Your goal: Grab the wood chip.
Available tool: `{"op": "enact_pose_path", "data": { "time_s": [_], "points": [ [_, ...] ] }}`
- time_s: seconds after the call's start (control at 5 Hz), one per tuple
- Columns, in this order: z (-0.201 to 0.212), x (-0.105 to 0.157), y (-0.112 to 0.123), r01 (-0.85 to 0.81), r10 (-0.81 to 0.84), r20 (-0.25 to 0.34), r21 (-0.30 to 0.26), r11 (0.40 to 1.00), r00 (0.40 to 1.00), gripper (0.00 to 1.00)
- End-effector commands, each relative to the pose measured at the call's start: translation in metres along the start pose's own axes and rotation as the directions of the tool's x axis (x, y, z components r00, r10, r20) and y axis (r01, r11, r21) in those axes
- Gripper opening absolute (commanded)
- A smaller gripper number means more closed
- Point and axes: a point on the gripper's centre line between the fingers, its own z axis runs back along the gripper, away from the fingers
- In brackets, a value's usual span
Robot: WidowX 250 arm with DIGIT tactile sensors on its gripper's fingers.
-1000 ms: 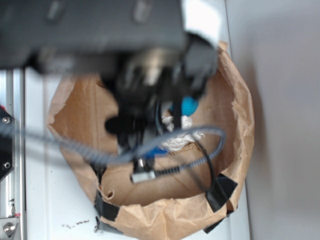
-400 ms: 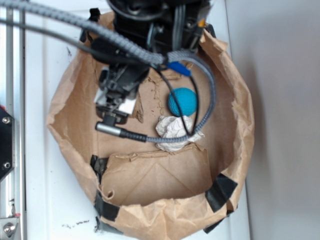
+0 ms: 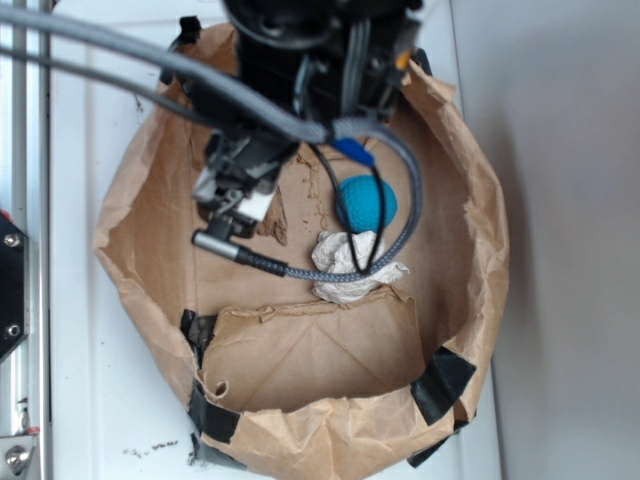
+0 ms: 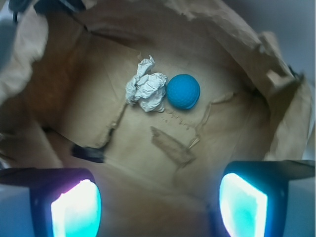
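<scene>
**A:** Inside the paper bag [image 4: 59, 94], going left to right in our wrist view, we have the crumpled paper wad [image 4: 146, 91], then the teal ball [image 4: 183, 91] touching it. Below and between them the wood chip [image 4: 172, 146] lies flat on the bag floor, its length running from upper left to lower right.

**B:** And our hand [image 4: 159, 207]?

**A:** Released. Both fingers [image 4: 75, 209] show at the bottom edge, spread wide with nothing between them. The chip sits above the gap, toward the right finger, not yet inside it.

**B:** So how far along are we?

**A:** We judge the approach under way and the grasp not started. What is left: come down over the chip, close on it, lift.

**B:** Anything we can't make out?

**A:** From the exterior view our arm [image 3: 300, 60] and its cable [image 3: 300, 270] cover much of the bag, and only a dark sliver of the chip shows beside the hand. The fingertips are cut off in the wrist view, so we cannot tell how high we hang above the floor. The chip's brown also blends with the paper.
</scene>
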Motion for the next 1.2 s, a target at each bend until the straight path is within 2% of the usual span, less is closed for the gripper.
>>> {"op": "enact_pose_path", "data": {
  "time_s": [0.0,0.2,0.4,0.6,1.0],
  "points": [
    [-0.03,0.015,0.01,0.227,-0.227,-0.048,-0.005,0.974,0.973,1.0],
    [-0.045,0.005,0.009,0.249,-0.248,-0.042,0.02,0.968,0.968,1.0],
    [-0.073,0.009,0.005,0.326,-0.327,0.014,0.048,0.944,0.945,1.0],
    [-0.091,0.019,0.0,0.356,-0.355,-0.015,0.039,0.934,0.935,1.0],
    [-0.109,0.022,-0.01,0.339,-0.338,-0.05,0.02,0.94,0.94,1.0]
  ]
}}
